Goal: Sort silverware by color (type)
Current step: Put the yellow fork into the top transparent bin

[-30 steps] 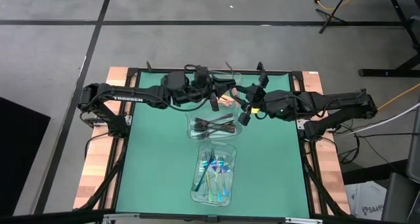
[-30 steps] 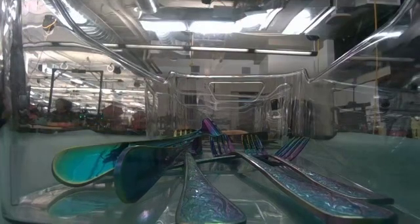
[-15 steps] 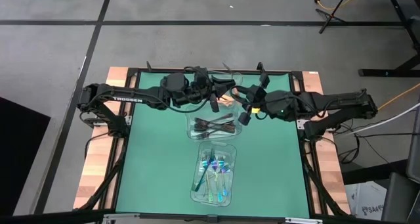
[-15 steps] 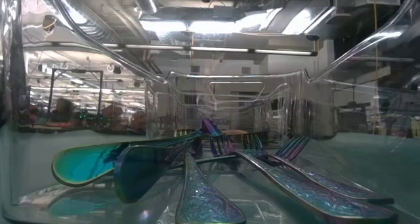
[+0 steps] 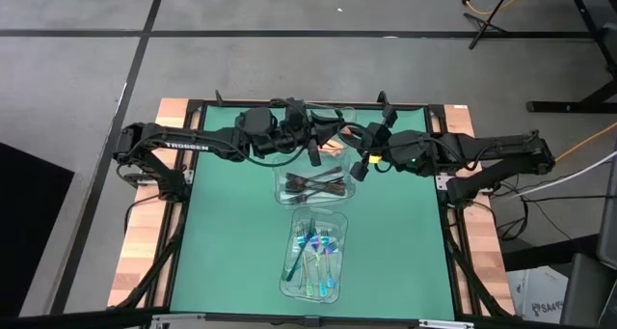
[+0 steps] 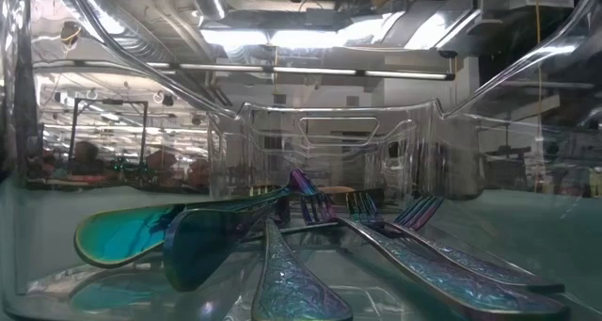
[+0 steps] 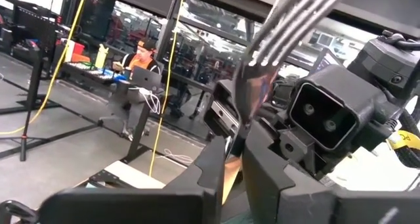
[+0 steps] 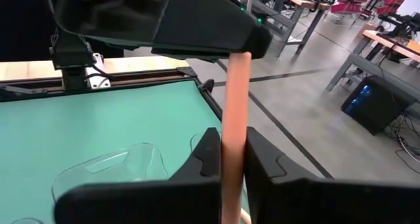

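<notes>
Both arms are stretched inward from the table's sides and meet over the far clear container (image 5: 333, 117), at the table's far edge. The left gripper (image 7: 231, 168) is seen pressed onto the silver neck of an orange-handled fork (image 7: 289, 20), tines pointing up and toward the wrist camera. The right gripper (image 8: 233, 159) is pinched on the orange handle (image 8: 235, 106) of the same fork, so the piece is held at both ends, above that far container. From overhead the fork is mostly hidden by the two wrists; only a sliver of orange (image 5: 337, 133) is made out.

Just nearer than the far container, a middle container (image 5: 314, 185) is seen holding dark grey forks (image 5: 313, 184). Nearer still, a third container (image 5: 315, 255) holds iridescent blue-teal forks (image 6: 282, 236), lying loosely crossed. In the low view neither gripper is visible; the picture is filled by clear plastic walls and glare.
</notes>
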Controlling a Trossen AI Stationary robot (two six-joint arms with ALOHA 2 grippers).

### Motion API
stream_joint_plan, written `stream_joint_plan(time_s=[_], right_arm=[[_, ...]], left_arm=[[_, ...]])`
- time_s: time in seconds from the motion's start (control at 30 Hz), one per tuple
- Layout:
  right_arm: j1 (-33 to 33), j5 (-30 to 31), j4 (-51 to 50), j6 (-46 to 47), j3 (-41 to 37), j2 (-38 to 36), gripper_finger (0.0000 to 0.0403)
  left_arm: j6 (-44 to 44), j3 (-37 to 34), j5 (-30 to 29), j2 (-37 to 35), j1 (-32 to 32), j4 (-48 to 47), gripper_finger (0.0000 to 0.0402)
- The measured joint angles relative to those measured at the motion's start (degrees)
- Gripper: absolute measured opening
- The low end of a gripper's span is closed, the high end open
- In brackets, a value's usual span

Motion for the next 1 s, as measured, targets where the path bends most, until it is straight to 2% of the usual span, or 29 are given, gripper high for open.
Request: stream_joint_plan(time_s=[0.33, 0.57, 0.83, 1.0], right_arm=[[0.1, -1.0, -0.5, -0.2, 0.0, 0.2, 0.0008], [0.1, -0.9, -2.9, -0.2, 0.0, 0.2, 0.0008], [0.0, -0.5, -9.4, -0.2, 0.0, 0.1, 0.0008], [-3.4, -2.4, -9.7, -3.2, 0.0, 0.1, 0.0009]], left_arm=[[2.3, 0.0, 0.8, 0.1, 0.0, -3.7, 0.0081], [8.0, 0.0, 0.6, 0.1, 0.0, -11.9, 0.0086], [11.1, 0.1, 0.3, 0.1, 0.0, -29.9, 0.0086], [12.6, 0.0, 0.3, 0.1, -0.9, -43.2, 0.0086]])
